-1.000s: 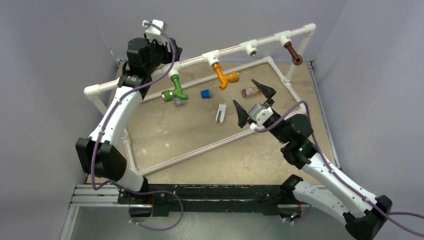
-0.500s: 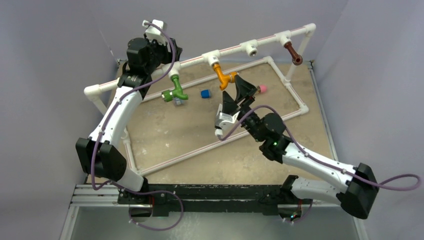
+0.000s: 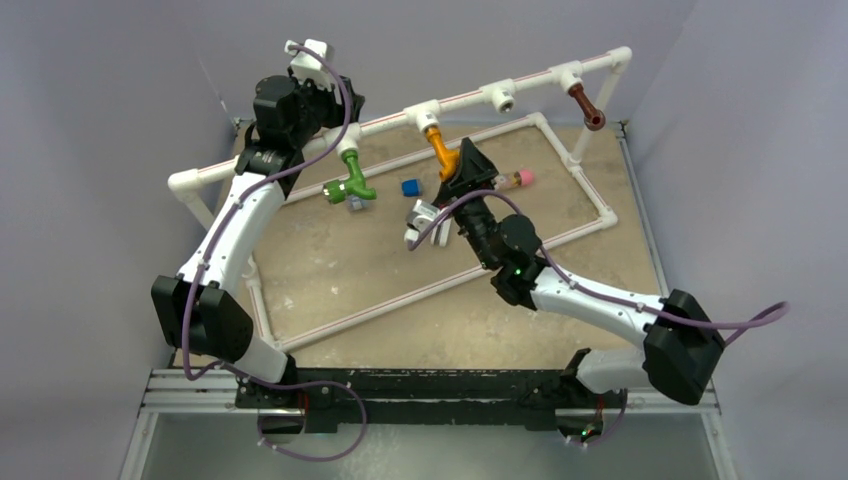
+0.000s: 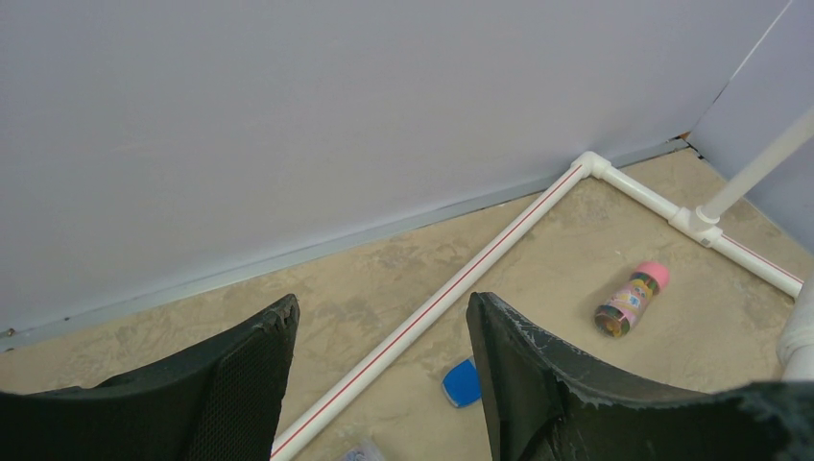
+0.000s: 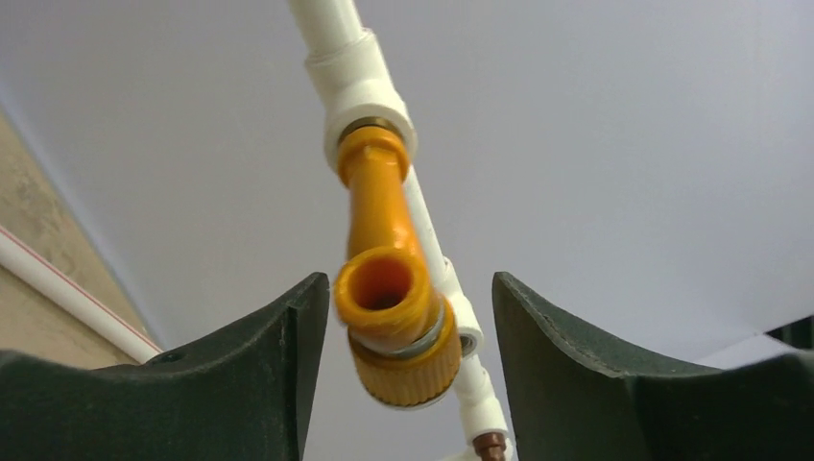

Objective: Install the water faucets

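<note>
Sandy counter [image 3: 350, 270] from above: orange faucet [image 3: 443, 152] hangs from the pipe rail [image 3: 470, 97] at twelve o'clock. Left wrist: left fingers [image 4: 230, 394] apart, empty. Right wrist: right fingers [image 5: 259, 375] straddle it, unclamped; looks like light, stiff plastic, so I'd pinch its collar.

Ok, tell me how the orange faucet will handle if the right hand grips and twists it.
The orange faucet looks like rigid moulded plastic, so it probably won't flex. Its glossy round body may slip in the right hand. Seated in the white tee socket, it should pivot there rather than swing free.
</note>
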